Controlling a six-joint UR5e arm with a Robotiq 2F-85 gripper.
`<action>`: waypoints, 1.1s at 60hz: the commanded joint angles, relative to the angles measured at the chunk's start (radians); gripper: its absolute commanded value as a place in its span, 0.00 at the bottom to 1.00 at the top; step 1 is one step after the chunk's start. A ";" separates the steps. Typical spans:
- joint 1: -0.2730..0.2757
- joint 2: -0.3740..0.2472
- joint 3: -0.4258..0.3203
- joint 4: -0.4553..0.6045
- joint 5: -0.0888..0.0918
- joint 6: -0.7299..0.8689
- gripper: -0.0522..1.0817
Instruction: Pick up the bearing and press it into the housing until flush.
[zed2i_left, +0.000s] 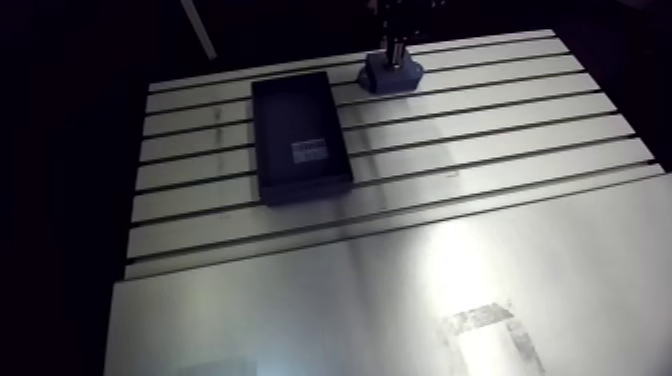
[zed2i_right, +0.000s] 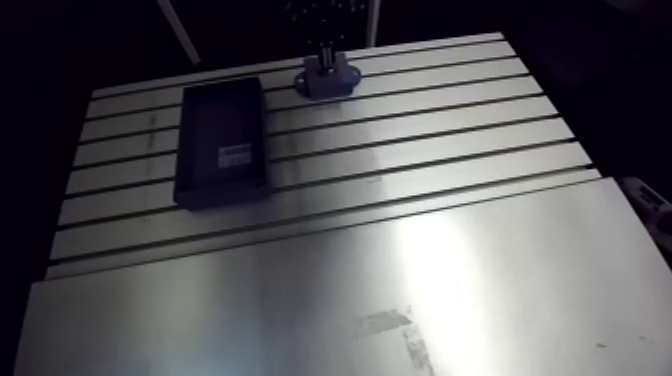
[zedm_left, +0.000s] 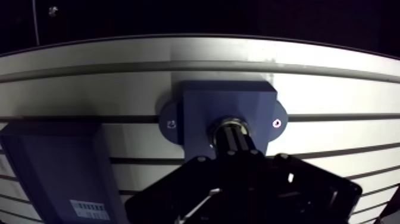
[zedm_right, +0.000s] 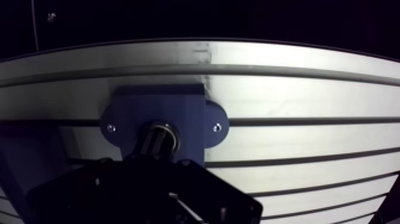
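The blue housing (zedm_left: 199, 104) stands on the slotted table (zed2i_left: 480, 130) near its far edge, with a screw in each of its two side ears. A silvery ring, the bearing (zedm_left: 229, 123), sits at the mouth of the housing's round bore. My gripper (zedm_left: 233, 138) comes straight down onto that bore. Its two dark fingers are shut together, and their tips rest on the bearing. How deep the bearing sits in the bore is hidden by the fingers. In the arm view the gripper (zed2i_left: 397, 48) stands directly above the housing (zed2i_left: 390, 76).
A shallow black tray (zed2i_left: 300, 135) with a white label lies on the table beside the housing. A smooth metal plate (zed2i_left: 400, 310) with a scuffed patch covers the near part of the table. The table's far edge runs just behind the housing.
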 joint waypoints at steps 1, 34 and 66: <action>-0.002 0.000 0.002 0.000 -0.001 -0.001 0.99; -0.006 -0.004 0.015 0.000 -0.003 -0.001 1.00; -0.003 -0.003 0.019 0.000 -0.001 -0.001 1.00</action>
